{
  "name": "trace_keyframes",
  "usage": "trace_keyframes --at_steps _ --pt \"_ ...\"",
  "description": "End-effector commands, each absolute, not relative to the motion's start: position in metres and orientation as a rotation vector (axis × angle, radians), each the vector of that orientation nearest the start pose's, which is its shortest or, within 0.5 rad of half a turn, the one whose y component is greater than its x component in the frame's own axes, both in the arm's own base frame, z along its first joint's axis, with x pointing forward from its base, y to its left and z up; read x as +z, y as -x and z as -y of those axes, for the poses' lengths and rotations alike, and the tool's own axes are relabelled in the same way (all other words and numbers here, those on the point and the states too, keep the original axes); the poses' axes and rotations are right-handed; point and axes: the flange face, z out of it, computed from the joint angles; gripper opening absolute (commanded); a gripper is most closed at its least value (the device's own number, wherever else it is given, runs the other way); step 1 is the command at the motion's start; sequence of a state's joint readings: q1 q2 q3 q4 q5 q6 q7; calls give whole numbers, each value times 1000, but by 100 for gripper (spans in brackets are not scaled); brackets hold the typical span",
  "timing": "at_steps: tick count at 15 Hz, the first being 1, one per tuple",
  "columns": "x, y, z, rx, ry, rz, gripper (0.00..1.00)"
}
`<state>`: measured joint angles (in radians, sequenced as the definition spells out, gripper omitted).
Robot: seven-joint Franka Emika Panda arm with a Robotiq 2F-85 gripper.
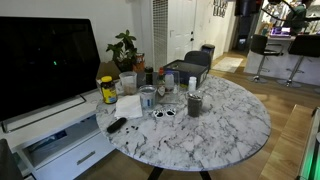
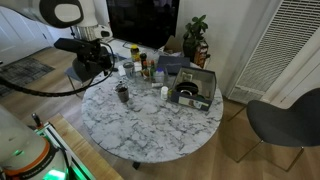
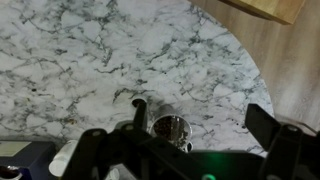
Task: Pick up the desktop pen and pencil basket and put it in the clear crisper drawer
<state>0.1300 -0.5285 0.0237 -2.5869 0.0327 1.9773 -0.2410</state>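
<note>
Exterior view, reading across: the gripper (image 2: 92,62) hovers with fingers spread wide, as the wrist view confirms. The pen and pencil basket (image 2: 122,93) stands upright nearby, and the clear crisper drawer (image 2: 210,88) lies well apart. Centre the jaws around the basket, descend straight, and squeeze gently.

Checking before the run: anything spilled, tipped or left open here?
Nothing tipped that I can see, but a few small dark bits lie scattered on the marble table. The white TV-stand drawer beside it seems shut.
</note>
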Motion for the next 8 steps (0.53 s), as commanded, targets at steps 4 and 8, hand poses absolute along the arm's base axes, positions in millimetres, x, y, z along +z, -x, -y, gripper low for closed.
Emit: trace_keyframes --at_steps 4,8 --pt "371 -432 -66 98 3042 699 100" --pt "343 -467 -68 76 3048 714 100"
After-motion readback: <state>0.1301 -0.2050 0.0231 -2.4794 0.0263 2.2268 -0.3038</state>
